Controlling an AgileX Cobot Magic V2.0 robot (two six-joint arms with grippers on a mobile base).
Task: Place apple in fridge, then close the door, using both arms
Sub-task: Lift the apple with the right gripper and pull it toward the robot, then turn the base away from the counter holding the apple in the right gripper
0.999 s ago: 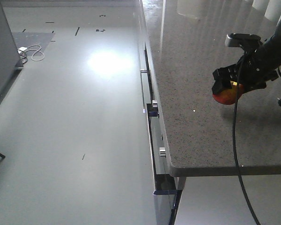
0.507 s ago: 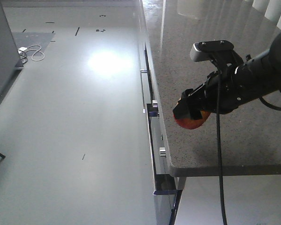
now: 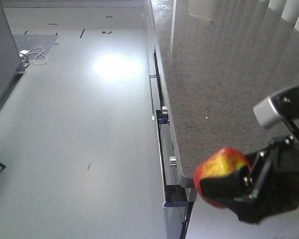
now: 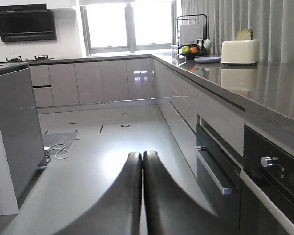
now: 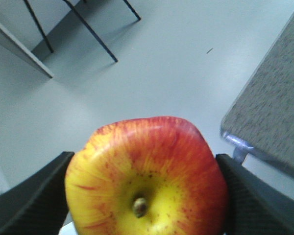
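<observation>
Apple [image 5: 147,176] fills the right wrist view, stem end toward the lens, red streaked over yellow. It is clamped between the two dark fingers [image 5: 34,200] of the right end effector [image 3: 229,185], which is spread only as wide as the fruit and touches it on both sides. In the front view the fruit hangs clear of the counter [image 3: 224,89], just beyond its rounded near corner, with only bare floor [image 3: 79,129] beneath. The left end effector [image 4: 142,196] is pressed fully together with nothing between its fingers, and it points down the kitchen aisle. Further along the counter front are an oven knob [image 4: 268,161] and a drawer handle [image 4: 213,169]. Far back on the counter stand a toaster [image 4: 240,51] and a fruit bowl [image 4: 192,50]. The fridge and its door cannot be made out for certain in any view, so the carry looks far from finished. The main risk, as I judge it, is the hold: the skin is glossy and gripped on two sides only. A quick swing or a knock against the counter corner could roll the apple free, and it would drop straight to the floor and bruise. No brand, label or legible writing shows anywhere.
</observation>
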